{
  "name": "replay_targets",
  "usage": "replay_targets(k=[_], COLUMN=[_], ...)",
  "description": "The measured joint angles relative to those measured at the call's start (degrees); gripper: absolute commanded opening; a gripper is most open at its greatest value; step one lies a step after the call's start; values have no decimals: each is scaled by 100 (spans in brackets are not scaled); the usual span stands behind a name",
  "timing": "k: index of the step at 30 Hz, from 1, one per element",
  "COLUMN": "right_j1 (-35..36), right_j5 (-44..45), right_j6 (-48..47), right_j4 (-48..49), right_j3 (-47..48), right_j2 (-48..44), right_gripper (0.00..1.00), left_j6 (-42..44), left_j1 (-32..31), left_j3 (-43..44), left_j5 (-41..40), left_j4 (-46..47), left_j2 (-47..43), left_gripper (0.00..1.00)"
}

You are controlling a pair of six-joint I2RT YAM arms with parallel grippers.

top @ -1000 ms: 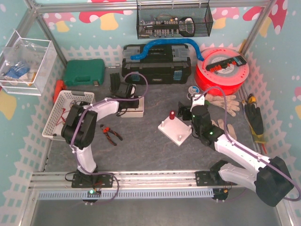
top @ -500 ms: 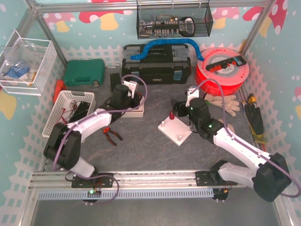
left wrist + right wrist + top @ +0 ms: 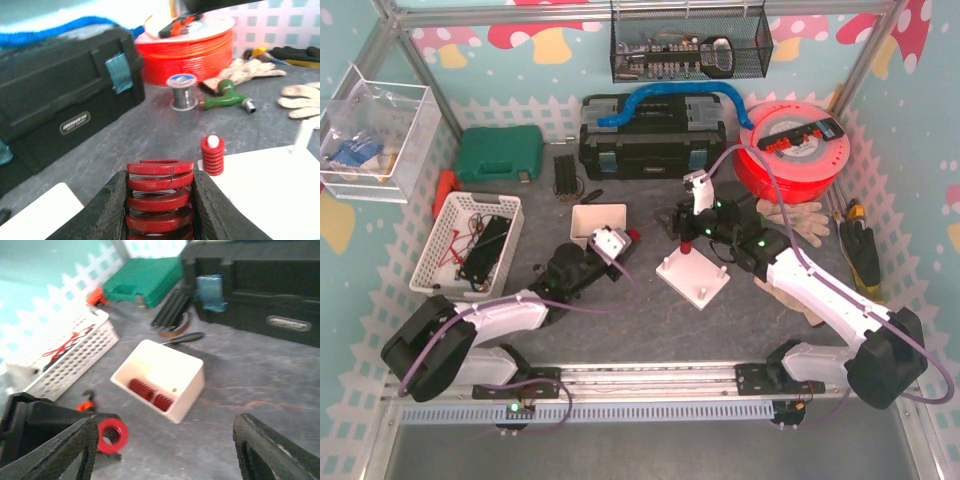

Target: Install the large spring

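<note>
Left gripper pinching large spring upright between its fingers, high over counter, near white base plate. Small spring sitting on plate's peg. Right gripper hovering, fingers spread wide.

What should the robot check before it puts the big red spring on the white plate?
1. Large spring gripped by the left gripper: ok, a finger presses each side.
2. Right gripper open and empty: ok.
3. White plate in the left wrist's view: ok, ahead and to the right.
4. Small spring seated on its peg: ok.
5. Free peg for the large spring: cannot tell.
6. Way to the plate clear: probably not ok, the right gripper hangs close by the small spring at the plate's far corner.
</note>
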Motion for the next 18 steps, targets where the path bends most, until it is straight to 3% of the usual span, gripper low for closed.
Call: replay_targets(k=[3, 8, 18], right_j1=[0, 0, -4], right_j5=[-699, -1679, -2579], right_j6=[-66, -61, -33], right_j4=[-22, -20, 127], right_j3=[105, 111, 109], right_j2=[170, 483, 793], right_gripper=[64, 63, 57], left_j6=[385, 750, 1014], left_j1=[-155, -291, -433], left_j3=[-415, -483, -483], left_j5=[155, 291, 361], left_j4=[651, 1180, 1405], left_j2=[-98, -101, -105], left_gripper=[5, 4, 4])
